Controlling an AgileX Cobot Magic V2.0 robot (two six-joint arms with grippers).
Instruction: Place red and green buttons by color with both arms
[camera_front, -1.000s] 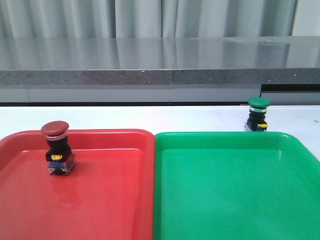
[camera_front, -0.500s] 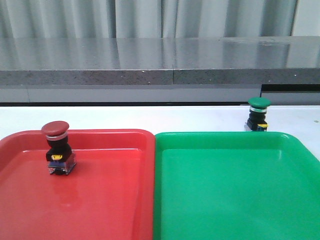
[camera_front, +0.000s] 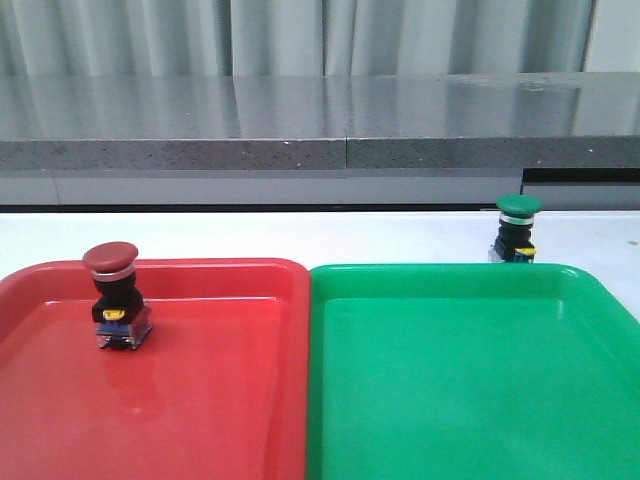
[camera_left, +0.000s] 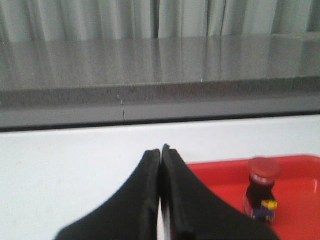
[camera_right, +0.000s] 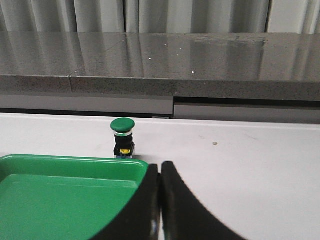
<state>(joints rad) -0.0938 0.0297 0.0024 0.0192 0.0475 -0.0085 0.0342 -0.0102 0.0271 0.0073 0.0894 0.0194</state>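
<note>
Two mushroom-head push buttons are seen. The dark-red-capped button (camera_front: 113, 296), with silver ring, black body and yellow tag, stands upright inside the glossy red plastic tray (camera_front: 220, 400), near its far left corner. The green-capped button (camera_front: 517, 229) stands on the white table (camera_front: 300, 235), just beyond the far rim of the smooth green plastic tray (camera_front: 470, 390), which lies beside the red tray, apparently touching it. The black angular left gripper (camera_left: 160, 155) and right gripper (camera_right: 160, 170) are each pressed closed, nothing held, both apart from the buttons.
</note>
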